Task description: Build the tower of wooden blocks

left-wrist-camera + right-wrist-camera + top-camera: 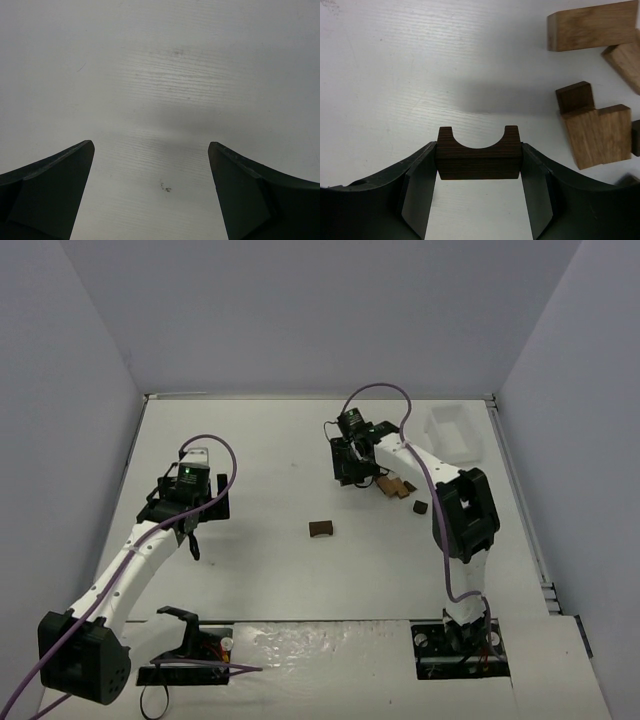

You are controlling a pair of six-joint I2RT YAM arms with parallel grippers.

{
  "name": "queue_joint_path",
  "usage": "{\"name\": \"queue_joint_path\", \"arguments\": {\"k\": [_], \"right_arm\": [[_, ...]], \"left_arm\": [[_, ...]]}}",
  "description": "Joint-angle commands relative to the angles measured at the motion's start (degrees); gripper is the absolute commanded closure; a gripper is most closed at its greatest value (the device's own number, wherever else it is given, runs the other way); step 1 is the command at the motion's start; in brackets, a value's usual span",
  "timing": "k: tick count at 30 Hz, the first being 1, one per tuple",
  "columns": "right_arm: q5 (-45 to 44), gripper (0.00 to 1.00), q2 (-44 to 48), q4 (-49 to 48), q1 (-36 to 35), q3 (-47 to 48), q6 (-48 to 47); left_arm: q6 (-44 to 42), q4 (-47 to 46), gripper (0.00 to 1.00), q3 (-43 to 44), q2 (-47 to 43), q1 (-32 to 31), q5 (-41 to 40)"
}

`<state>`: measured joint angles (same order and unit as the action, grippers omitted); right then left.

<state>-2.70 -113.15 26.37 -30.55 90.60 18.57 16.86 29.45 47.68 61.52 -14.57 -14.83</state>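
No tower stands yet on the table (pixel 260 460). We see the right gripper (pixel 479 146) clamped on a dark arch block (pixel 479 165), one finger on each flat end and the half-round notch facing away from the wrist. The block's shadow falls apart from it, so we judge it held well clear of the surface. The other pieces lie loose just beside it, on the right half of the table: tan blocks (pixel 592 25), plain oblongs with visible grain, and a small dark block (pixel 575 97) touching one of them. From above, another dark piece (pixel 321 529) sits alone near the middle, and a white tray (pixel 455 430) rests toward the far right corner. The left gripper (pixel 151 146) hangs with fingers spread wide over bare, faintly ribbed white board, holding nothing. We judge these pieces light, rigid and hard, smooth-sawn but not slick. They seem unlikely to break if dropped, yet easy to knock askew once stacked. The flat parallel faces are the places to grip, and the arch is best taken by its ends, as here, leaving its flat side free to set down
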Motion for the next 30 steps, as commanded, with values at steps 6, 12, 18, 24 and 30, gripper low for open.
{"name": "queue_joint_path", "arguments": {"k": [6, 12, 18, 24, 30], "right_arm": [[0.41, 1.0, -6.38, 5.54, -6.88, 7.88, 6.35], [0.31, 1.0, -9.65, 7.46, -8.72, 10.54, 10.52], [-0.03, 1.0, -11.33, 8.7, -10.07, 10.74, 13.33], [-0.2, 1.0, -11.39, 8.79, -11.41, 10.2, 15.29], [0.07, 1.0, -11.82, 9.3, -12.3, 9.4, 16.54]], "left_arm": [[-0.6, -2.12, 0.03, 3.12, -0.12, -0.11, -1.12], [-0.6, -1.93, 0.03, 3.29, -0.08, -0.11, -1.46], [-0.6, -1.85, 0.03, 3.36, -0.02, -0.11, -1.6], [-0.51, -1.85, 0.03, 3.38, 0.09, -0.11, -1.26], [-0.51, -1.61, 0.03, 3.47, 0.19, -0.11, -0.91]]}}
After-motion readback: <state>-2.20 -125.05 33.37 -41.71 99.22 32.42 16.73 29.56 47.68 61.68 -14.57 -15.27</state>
